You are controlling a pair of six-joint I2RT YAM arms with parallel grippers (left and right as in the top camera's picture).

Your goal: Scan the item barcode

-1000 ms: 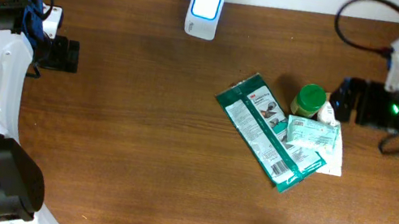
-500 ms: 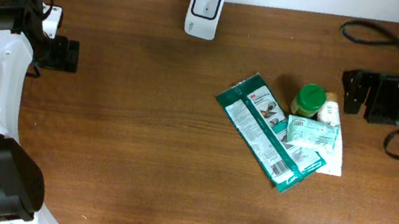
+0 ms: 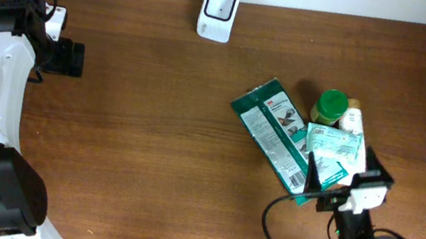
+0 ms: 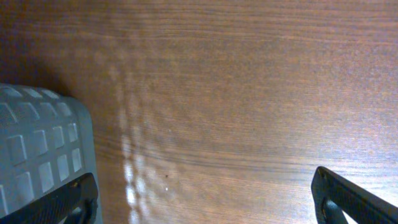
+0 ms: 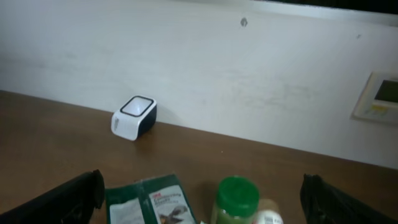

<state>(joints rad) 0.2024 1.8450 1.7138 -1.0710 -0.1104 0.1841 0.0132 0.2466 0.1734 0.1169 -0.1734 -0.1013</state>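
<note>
Left gripper [image 4: 205, 204] and right gripper [image 5: 202, 199]: jaws open, empty. Pinch the green packet [image 3: 280, 140] by its edge, printed face unobstructed; turn it toward the scanner [image 3: 220, 1].

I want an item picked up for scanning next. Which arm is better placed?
Right. The right pincer, open, is close to the green packet and green-lidded jar and faces them. The left pincer, also open, sits over bare wood far across the table.

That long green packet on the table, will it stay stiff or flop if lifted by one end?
Probably flops: the green packet looks thin and flat, like a film pouch. Likely light. The white packet seems to overlap its lower end, so it may drag along.
</note>
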